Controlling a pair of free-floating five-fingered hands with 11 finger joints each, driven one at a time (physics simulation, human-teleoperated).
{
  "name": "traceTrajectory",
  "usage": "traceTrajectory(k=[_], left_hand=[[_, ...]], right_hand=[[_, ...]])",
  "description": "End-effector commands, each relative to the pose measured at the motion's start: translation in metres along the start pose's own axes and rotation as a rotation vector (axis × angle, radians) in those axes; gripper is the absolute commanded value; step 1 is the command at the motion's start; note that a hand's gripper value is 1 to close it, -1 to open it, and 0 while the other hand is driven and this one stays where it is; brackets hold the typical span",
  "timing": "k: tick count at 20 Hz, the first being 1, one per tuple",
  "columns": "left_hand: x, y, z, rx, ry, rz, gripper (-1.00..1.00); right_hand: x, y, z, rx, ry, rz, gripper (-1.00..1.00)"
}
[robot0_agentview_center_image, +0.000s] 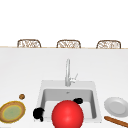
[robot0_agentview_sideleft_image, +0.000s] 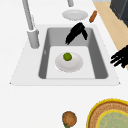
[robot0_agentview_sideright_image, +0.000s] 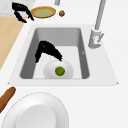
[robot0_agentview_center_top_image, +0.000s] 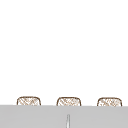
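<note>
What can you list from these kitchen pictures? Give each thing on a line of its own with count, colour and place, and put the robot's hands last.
sink: one, grey, set in the white counter
faucet: one, silver, behind the sink
white dish: one, on the sink floor
green ball: one, on the white dish
red ball: one, front of the sink in the front view
white plate: one, right counter
rolling pin: one, brown, right counter
yellow plate: one, left counter
brown ball: one, left counter
chairs: three, wicker, behind the counter
left hand: black, sink's front left corner
right hand: black, fingers down over the sink
</note>
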Motion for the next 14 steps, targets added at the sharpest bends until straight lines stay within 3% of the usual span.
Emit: traceTrajectory(k=[1, 3, 14], left_hand=[[0.000, 0.000, 0.000, 0.000, 0.000, 0.000, 0.00], [0.000, 0.000, 0.000, 0.000, 0.000, 0.000, 0.00], [0.000, 0.000, 0.000, 0.000, 0.000, 0.000, 0.00]], right_hand=[[-0.005, 0.014, -0.030, 0.043, -0.069, 0.041, -1.00], [-0.003, 0.022, -0.039, 0.047, -0.121, 0.044, -1.00], [-0.017, 0.055, -0.098, 0.150, -0.234, -0.008, -1.00]])
